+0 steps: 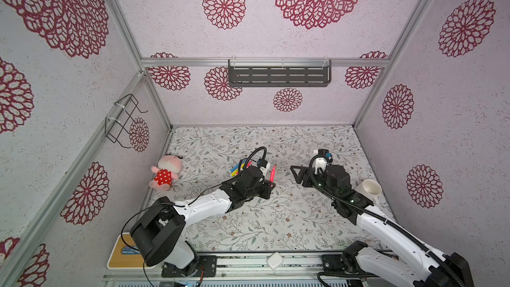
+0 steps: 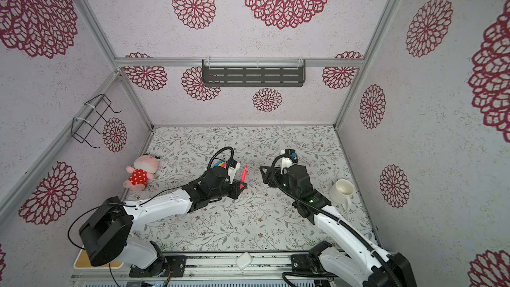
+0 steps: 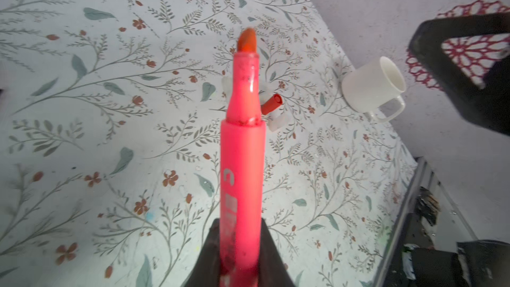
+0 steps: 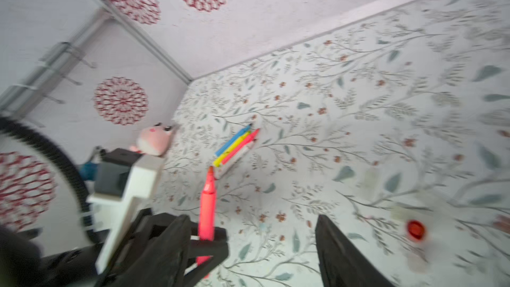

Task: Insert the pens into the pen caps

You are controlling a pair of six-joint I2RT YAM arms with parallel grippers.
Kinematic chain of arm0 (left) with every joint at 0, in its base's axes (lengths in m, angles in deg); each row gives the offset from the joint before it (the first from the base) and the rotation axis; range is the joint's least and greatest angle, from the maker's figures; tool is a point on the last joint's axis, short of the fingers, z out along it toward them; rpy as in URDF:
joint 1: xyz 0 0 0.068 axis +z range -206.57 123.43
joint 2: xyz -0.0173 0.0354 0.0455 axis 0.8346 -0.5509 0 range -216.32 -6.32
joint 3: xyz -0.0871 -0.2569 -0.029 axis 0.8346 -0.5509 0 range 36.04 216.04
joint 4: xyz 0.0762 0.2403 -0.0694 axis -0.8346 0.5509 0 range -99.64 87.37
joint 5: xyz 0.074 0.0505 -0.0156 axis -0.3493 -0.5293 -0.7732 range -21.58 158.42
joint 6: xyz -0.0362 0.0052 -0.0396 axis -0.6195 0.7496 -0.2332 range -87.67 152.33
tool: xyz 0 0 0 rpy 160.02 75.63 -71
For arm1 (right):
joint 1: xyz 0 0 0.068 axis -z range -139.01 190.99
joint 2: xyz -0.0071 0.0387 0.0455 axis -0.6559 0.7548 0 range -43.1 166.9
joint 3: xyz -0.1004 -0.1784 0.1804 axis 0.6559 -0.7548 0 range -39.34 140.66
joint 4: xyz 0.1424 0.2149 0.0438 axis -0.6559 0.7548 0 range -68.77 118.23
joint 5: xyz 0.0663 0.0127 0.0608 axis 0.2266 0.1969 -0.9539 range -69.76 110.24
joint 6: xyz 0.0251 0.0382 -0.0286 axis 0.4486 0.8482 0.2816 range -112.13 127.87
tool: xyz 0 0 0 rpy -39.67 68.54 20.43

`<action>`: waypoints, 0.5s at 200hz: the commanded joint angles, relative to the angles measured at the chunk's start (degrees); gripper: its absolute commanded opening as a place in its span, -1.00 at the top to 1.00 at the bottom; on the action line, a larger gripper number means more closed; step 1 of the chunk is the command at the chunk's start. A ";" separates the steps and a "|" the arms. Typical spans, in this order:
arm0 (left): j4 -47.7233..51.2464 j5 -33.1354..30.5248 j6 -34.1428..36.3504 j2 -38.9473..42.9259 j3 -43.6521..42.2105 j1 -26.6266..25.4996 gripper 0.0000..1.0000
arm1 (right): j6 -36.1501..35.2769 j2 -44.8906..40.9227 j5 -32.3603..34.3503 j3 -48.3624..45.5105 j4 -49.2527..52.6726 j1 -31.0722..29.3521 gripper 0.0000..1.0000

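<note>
Pink-red pen [image 3: 242, 161] is pinched by its back end in the left gripper [image 3: 239, 247], jaws pressed tight onto the barrel. Its orange nib [image 3: 247, 40] is bare. In both top views we see it lifted off the table [image 1: 276, 216], roughly mid-table, nib end away from the gripper.

Just to its right, the right gripper [image 1: 294, 175] is spread wide with nothing between its fingers. It is near the held pen but apart from it. The right wrist view is blurred and shows two black fingers [image 4: 339, 249], one on each side of centre.

We see the other pens [image 4: 236, 146] lying side by side on the table behind the left arm: blue, yellow, pink, plus one paler barrel whose colour we can't tell.

In the left wrist view, the pen caps [image 3: 277, 122] are small clear tubes on the table beyond the nib, partly hidden by the barrel. A red cap [image 3: 273, 102] lies among them. We can't pick the caps out in the top views.

Off to the sides, a white mug [image 1: 368, 189] sits near the right wall and a plush toy [image 1: 165, 172] sits by the left wall. Both are well apart from the pens.
</note>
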 commanded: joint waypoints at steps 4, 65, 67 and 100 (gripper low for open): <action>4.49 -4.26 2.87 -0.35 1.95 -1.42 1.00 | -2.65 0.37 13.88 2.13 14.15 0.01 -0.45; 1.97 -1.09 5.29 -1.39 0.29 -4.06 1.00 | -3.02 8.42 14.92 2.28 16.91 0.43 -0.30; 1.92 -0.98 5.28 -1.46 0.29 -4.09 1.00 | -3.11 8.73 14.83 2.29 16.84 0.47 -0.30; 1.49 -0.24 5.46 -1.48 0.12 -4.36 1.00 | -4.78 14.04 15.24 4.51 17.47 1.36 -0.27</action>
